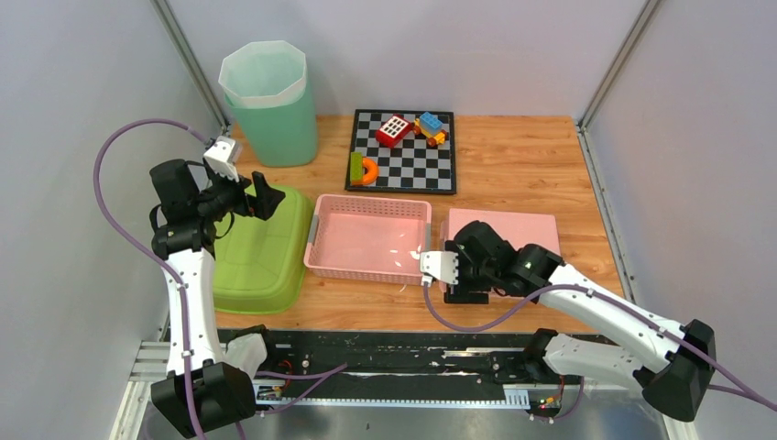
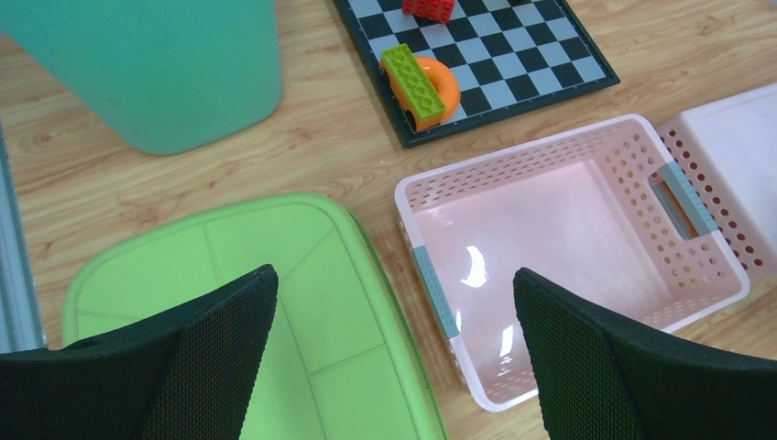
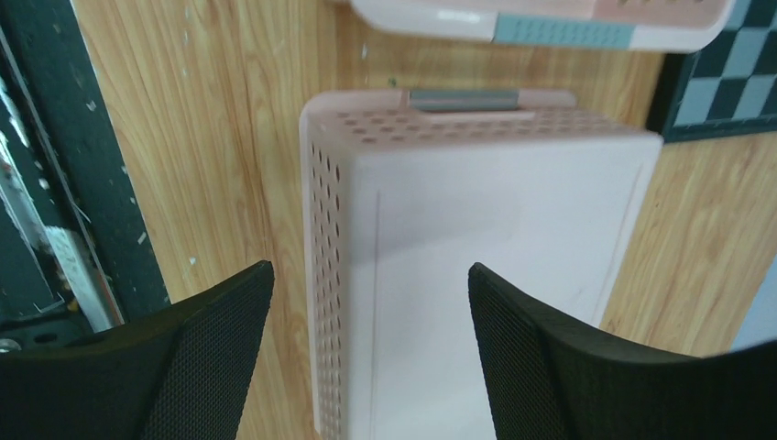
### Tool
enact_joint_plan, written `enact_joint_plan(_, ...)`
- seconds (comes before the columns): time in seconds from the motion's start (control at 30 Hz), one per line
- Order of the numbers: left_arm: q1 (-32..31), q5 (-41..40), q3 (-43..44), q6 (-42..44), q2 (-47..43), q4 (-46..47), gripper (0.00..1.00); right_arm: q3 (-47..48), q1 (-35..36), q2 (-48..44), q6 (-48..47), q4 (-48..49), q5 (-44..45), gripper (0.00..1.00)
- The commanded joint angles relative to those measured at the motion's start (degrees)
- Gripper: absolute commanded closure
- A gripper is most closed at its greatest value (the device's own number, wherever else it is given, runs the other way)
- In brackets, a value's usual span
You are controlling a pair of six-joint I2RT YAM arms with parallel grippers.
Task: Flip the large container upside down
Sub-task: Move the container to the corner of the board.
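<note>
The pink container (image 1: 522, 229) lies upside down on the worktop (image 1: 522, 165), at the right of centre in the top view. Its flat base faces up and its perforated walls slope down to the wood. Its left end sits just beside the right rim of an upright pink basket (image 1: 371, 202), with a narrow gap showing between them in the right wrist view.

The right hand (image 3: 371, 284) is released and grips nothing. Its fingers are spread above the container's near left end, one over the base and the other over the worktop past the perforated side.

The left hand (image 2: 394, 293) is also released, wide apart and empty. It hovers at the left of the frame above a lime green tub (image 1: 261, 261), which is itself turned bottom-up next to the basket's left side.

At the upper left stands a teal bin (image 1: 275, 119) with a white liner. A chessboard (image 1: 412, 170) at top centre carries a red block (image 1: 394, 130), a blue and yellow block (image 1: 429, 124), and a green block lying across an orange ring (image 2: 431, 87).
</note>
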Motion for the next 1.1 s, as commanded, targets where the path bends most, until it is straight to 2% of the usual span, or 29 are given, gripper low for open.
enact_joint_plan(0.0, 0.4, 1.4, -0.8, -0.7, 0.1, 1.0, 0.00, -4.1, 0.0, -0.5, -1.3, -2.3, 8.7, 0.20)
enact_joint_plan(0.13, 0.3, 1.4, -0.8, -0.7, 0.1, 0.9, 0.00, -6.1, -0.8, 1.5, -2.0, -0.5, 11.6, 0.20)
enact_joint_plan(0.4, 0.3, 1.4, -0.8, -0.5, 0.4, 0.9, 0.00, -8.9, -6.0, 5.3, -4.5, 2.3, 12.0, 0.22)
enact_joint_plan(0.73, 0.3, 1.7, -0.8, -0.6, 1.1, 1.0, 0.00, -9.0, -21.5, 6.6, -12.6, 5.3, 7.6, 0.37)
enact_joint_plan(1.07, 0.3, 1.9, -0.8, -0.7, 1.1, 1.0, 0.00, -7.7, -35.4, 12.4, -22.0, 9.7, 1.4, 0.41)
